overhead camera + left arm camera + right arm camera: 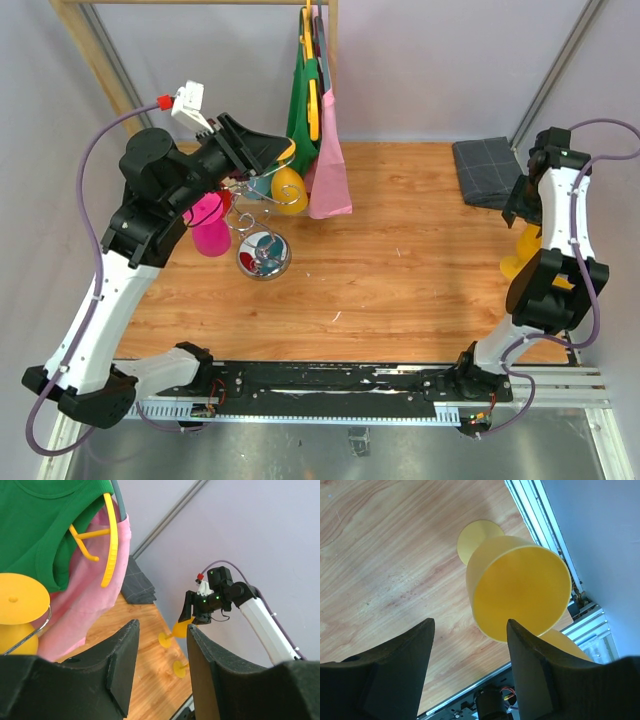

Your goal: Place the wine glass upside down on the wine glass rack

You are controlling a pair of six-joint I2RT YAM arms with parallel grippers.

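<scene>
A yellow wine glass (520,592) stands upright near the table's right edge, its foot (480,537) on the wood. My right gripper (471,622) hovers just above it, open; its right finger overlaps the bowl's rim and nothing is gripped. From above this glass (520,252) shows under the right gripper (523,215). The chrome wine glass rack (263,255) stands at the left with a yellow glass (288,188) hanging upside down on it. My left gripper (280,152) is beside the rack's top, open and empty. The hung glass (17,610) fills the left of the left wrist view, beside the left gripper (162,626).
A second yellow glass (565,642) lies behind the right finger. A pink glass (210,225) is by the rack's left side. Green and pink clothes (318,130) hang from a wooden rail at the back. A folded grey cloth (487,170) lies back right.
</scene>
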